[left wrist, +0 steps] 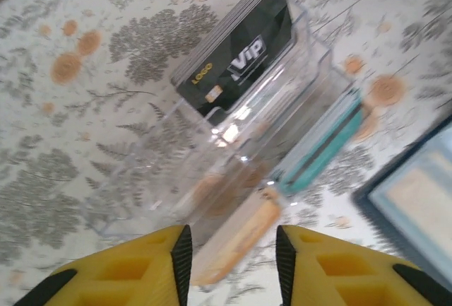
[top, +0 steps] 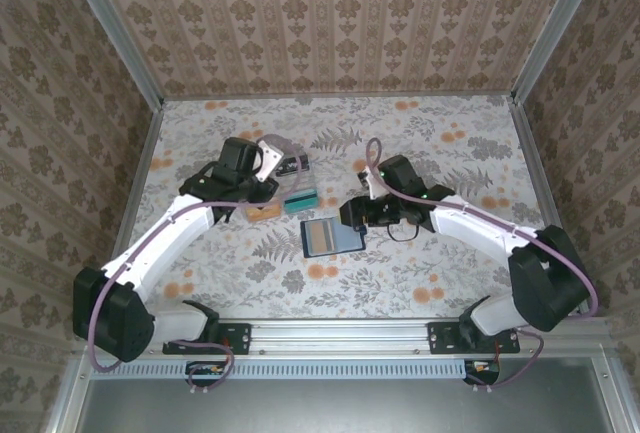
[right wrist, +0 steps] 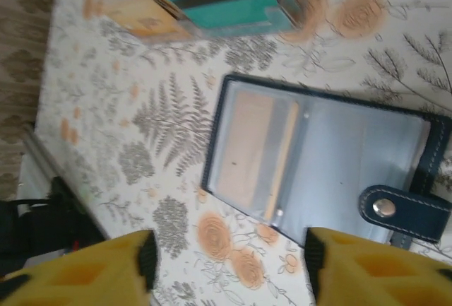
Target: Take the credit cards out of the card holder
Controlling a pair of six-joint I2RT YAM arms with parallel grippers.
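Navy-blue outside and grey-blue within, the card holder (right wrist: 339, 165) lies open on the floral counter (top: 400, 278). 1 tan card (right wrist: 244, 147) sits in its slot, and the snap tab (right wrist: 402, 210) is folded over its edge. My right jaws hang parted above the card holder, gripping nothing. Beyond the card holder, to its left, a clear tray (left wrist: 162, 179) holds a black VIP card (left wrist: 240, 51) and a teal card (left wrist: 325, 143). My left jaws hang open above an orange-tan card (left wrist: 240, 239), not pinching it.
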